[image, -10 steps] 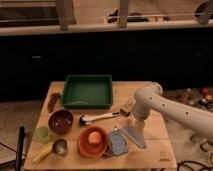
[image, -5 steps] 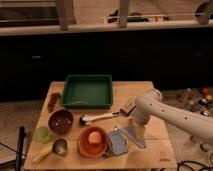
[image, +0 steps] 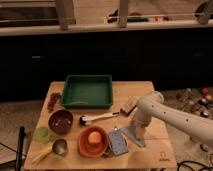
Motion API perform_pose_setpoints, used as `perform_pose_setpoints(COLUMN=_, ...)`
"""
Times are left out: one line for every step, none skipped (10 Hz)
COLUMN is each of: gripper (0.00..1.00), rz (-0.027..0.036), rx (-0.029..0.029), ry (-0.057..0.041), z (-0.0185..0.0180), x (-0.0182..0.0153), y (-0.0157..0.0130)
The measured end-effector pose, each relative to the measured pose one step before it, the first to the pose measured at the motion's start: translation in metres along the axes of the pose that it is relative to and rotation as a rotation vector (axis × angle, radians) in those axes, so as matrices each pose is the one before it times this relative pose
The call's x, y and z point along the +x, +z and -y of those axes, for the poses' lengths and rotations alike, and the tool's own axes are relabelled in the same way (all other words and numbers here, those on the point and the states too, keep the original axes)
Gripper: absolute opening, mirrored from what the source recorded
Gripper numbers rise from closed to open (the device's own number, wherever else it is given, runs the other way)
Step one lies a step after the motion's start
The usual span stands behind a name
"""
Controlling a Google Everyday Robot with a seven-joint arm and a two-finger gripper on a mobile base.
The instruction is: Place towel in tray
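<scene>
Camera view: I'm holding the gripper [image: 138, 128] at the gray towel [image: 128, 134] lying near the table's [image: 165, 146] front edge, right of centre, grip state can't tell, judging it soft, light, best pinched at a fold, tray [image: 88, 78] at back edge.

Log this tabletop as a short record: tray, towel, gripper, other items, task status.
tray: green tray at the back of the wooden table; no towel in it
towel: grey towel lying flat on the table, in front of and to the right of the tray
gripper: gripper pointing down at the towel, near the table's front right
other items: purple bowl, orange bowl with an orange ball inside, white-handled tool, green cup
status: towel not yet in tray
</scene>
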Motion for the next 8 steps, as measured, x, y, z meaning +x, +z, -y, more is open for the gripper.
perform_pose_setpoints(gripper=0.28, rz=-0.00086, rx=0.00251, ry=-0.00250, z=0.00103, x=-0.00038, y=-0.00153)
perform_pose_setpoints(gripper=0.16, rz=-0.00127, rx=-0.00070, ry=-0.00222, z=0.00012, x=-0.00048, y=-0.00305)
perform_pose_setpoints(gripper=0.08, rz=-0.00372, rx=-0.00117, ry=-0.00049, z=-0.00055, x=0.00148, y=-0.00129)
perform_pose_setpoints(gripper=0.01, rz=-0.00051, rx=-0.00545, ry=0.00140, z=-0.00174, x=0.00068, y=-0.00048)
perform_pose_setpoints(gripper=0.00, rz=0.00145, rx=-0.00058, ry=0.00088, z=-0.00017, x=-0.00015, y=-0.00011)
perform_pose_setpoints(gripper=0.00, rz=0.00065, rx=-0.00166, ry=-0.00106, z=0.00096, x=0.00079, y=0.00096)
perform_pose_setpoints(gripper=0.00, rz=0.00037, rx=-0.00562, ry=-0.00286, z=0.00130, x=0.00044, y=0.00237)
perform_pose_setpoints(gripper=0.00, rz=-0.00113, rx=0.00185, ry=-0.00485, z=0.00097, x=0.00004, y=0.00035)
